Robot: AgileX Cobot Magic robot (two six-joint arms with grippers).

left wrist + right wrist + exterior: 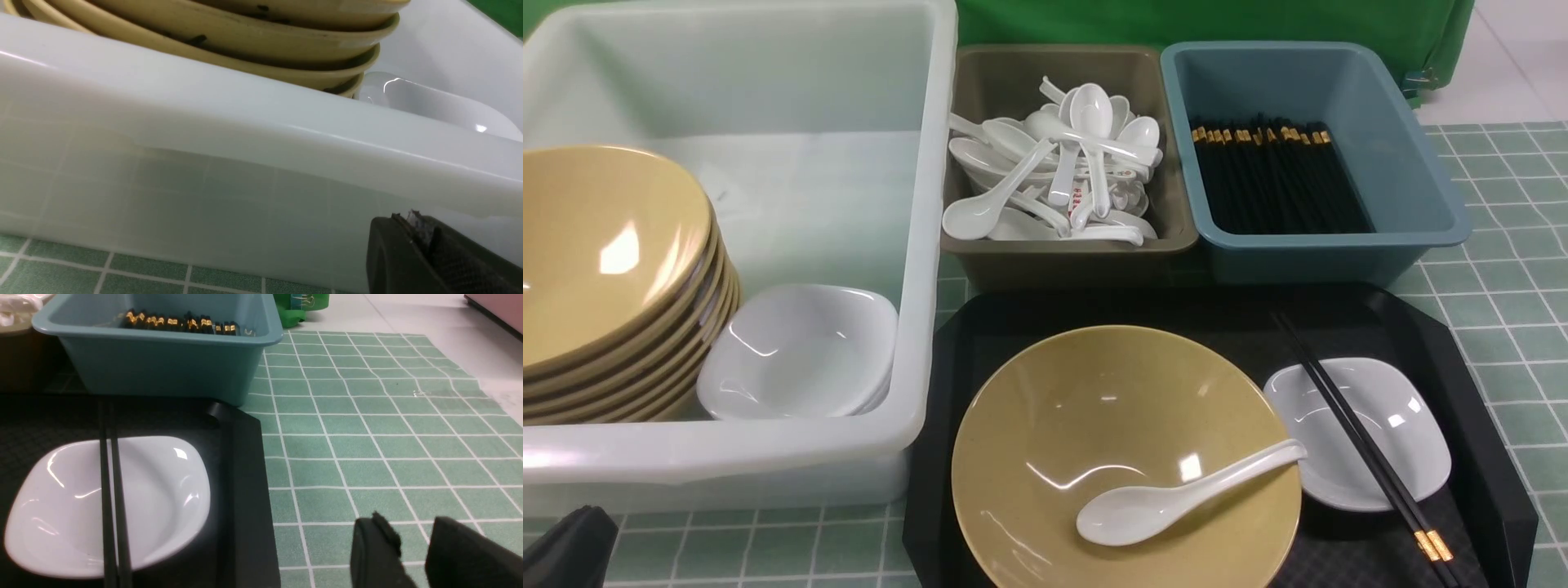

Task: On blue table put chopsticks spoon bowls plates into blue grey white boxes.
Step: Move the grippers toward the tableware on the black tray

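- Front view looks forward and down, with the large translucent white plastic tub (919, 245) at ten o'clock.
- Left wrist view faces this tub's wall, very near.
- Right wrist view looks forward from low; it shares with front view the dusty-blue plastic tub (163, 363).

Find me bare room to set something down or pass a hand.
Bare: the strip of table right of the black tray, and the white box's floor behind the small dishes.

Crowded: the tray, with bowl, spoon, dish and chopsticks; the grey box, heaped with spoons.
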